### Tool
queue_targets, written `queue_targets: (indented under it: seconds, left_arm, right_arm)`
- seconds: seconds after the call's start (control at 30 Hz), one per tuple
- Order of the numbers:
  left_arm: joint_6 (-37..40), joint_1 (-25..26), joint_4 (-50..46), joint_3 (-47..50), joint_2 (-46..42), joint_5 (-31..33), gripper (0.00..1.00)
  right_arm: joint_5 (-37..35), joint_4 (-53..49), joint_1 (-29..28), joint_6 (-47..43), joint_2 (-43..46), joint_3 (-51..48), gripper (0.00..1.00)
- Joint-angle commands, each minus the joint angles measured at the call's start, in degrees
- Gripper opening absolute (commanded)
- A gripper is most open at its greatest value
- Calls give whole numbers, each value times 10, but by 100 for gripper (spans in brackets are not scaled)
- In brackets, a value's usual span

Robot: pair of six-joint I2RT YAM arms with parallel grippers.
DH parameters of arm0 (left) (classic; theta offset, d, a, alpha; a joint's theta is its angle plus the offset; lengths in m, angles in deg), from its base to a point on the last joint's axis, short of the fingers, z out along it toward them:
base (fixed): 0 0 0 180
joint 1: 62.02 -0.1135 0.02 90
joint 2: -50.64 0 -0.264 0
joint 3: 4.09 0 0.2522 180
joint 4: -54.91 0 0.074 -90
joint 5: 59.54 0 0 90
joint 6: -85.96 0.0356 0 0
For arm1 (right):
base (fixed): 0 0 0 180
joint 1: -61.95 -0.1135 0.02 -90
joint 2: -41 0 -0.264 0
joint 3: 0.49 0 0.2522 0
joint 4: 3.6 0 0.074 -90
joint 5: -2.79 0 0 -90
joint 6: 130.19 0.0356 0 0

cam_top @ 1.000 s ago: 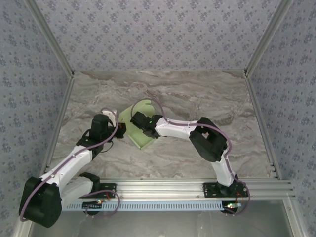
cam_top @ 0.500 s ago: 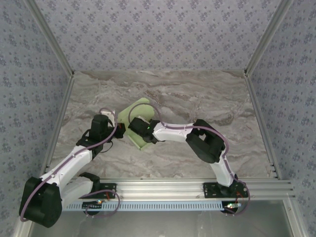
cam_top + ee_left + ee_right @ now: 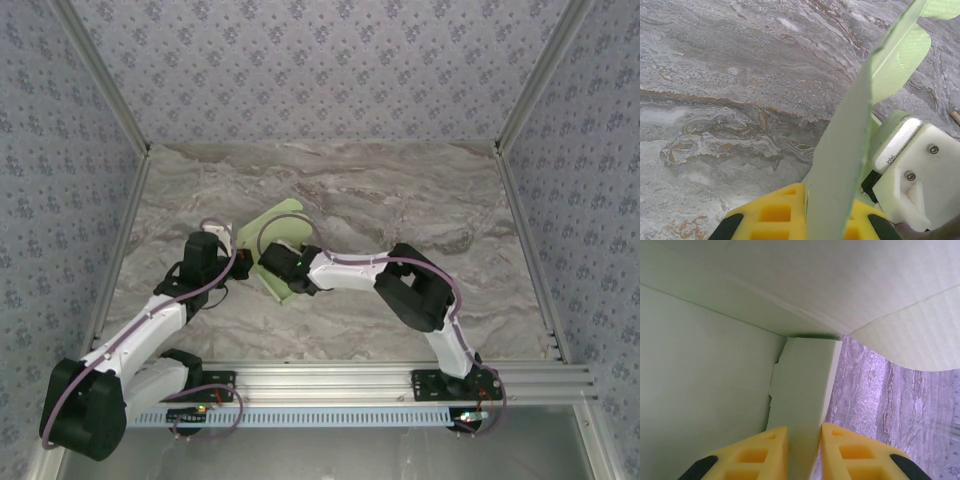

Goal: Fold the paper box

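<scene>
On the marbled table [image 3: 400,200], left of centre: one paper box [image 3: 283,218], pale lime-green card, partly raised, with a rounded tab pointing to the far side. Two arms, two grippers, both meeting at the near-left part of the card.

Left gripper [image 3: 243,262] at the box's left edge, clamped on the paper box; from its wrist, a green panel [image 3: 840,165] standing on edge between the yellow fingers [image 3: 770,212], scalloped tab above.

Right gripper [image 3: 268,264] just beside the left one, reaching in from the right over the card. From its wrist, green walls [image 3: 715,365] to the left and above and a narrow notched flap [image 3: 802,380] straight ahead in the gap; jaws parted a little, contact with the flap not discernible.

One white housing [image 3: 920,175] with two screws next to the card, carrying a silver strip [image 3: 895,150] with small print, too small to read.
</scene>
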Motion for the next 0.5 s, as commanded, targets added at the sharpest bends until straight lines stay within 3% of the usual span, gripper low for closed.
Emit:
queue_targets:
  seconds: [0.0,0.47]
  left_arm:
    - [-12,-5,26,-6,-3,-1,4]
    - [-9,-5,25,-1,-9,-3,4]
  right_arm:
    - [53,-37,-7,-4,-37,-14,25]
    - [64,-50,17,24,-37,-1,32]
